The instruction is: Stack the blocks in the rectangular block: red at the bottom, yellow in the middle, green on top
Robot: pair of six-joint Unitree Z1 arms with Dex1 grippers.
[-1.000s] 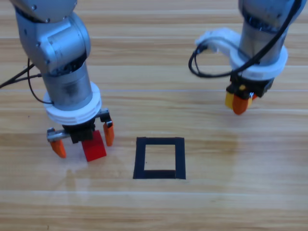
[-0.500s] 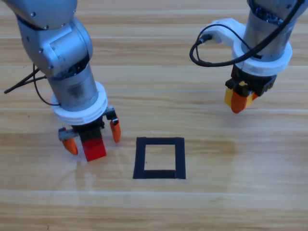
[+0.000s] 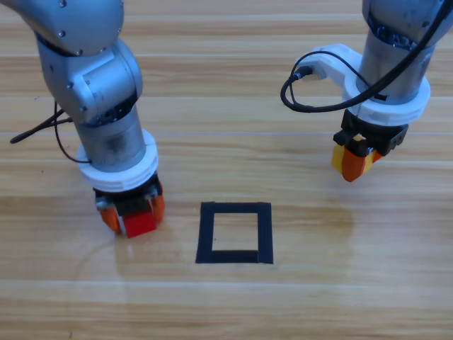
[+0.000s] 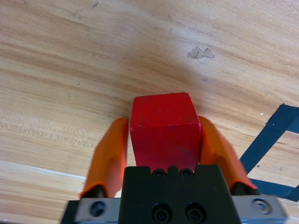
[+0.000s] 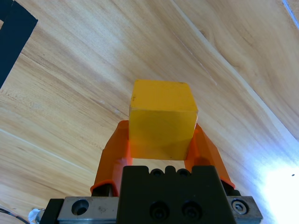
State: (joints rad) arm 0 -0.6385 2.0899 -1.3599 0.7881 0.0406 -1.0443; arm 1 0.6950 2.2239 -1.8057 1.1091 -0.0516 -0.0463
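Note:
The red cube (image 3: 139, 223) rests on the table left of the black tape rectangle (image 3: 235, 232), and my left gripper (image 3: 132, 212) is shut on it. In the left wrist view both orange jaws press the sides of the red cube (image 4: 164, 128), with a corner of the tape (image 4: 273, 135) at the right edge. My right gripper (image 3: 353, 159) hangs above the table at the right, shut on the yellow cube (image 3: 341, 151); the right wrist view shows the yellow cube (image 5: 161, 116) squeezed between the jaws. The green cube is out of view.
A black cable (image 3: 311, 106) loops beside the right arm's wrist, and another cable (image 3: 42, 131) trails left of the left arm. Bare wooden tabletop (image 3: 318, 297) surrounds the tape rectangle.
The left gripper's jaws, open around the red cube a second ago, have shut on it. The right gripper with the yellow cube has barely shifted.

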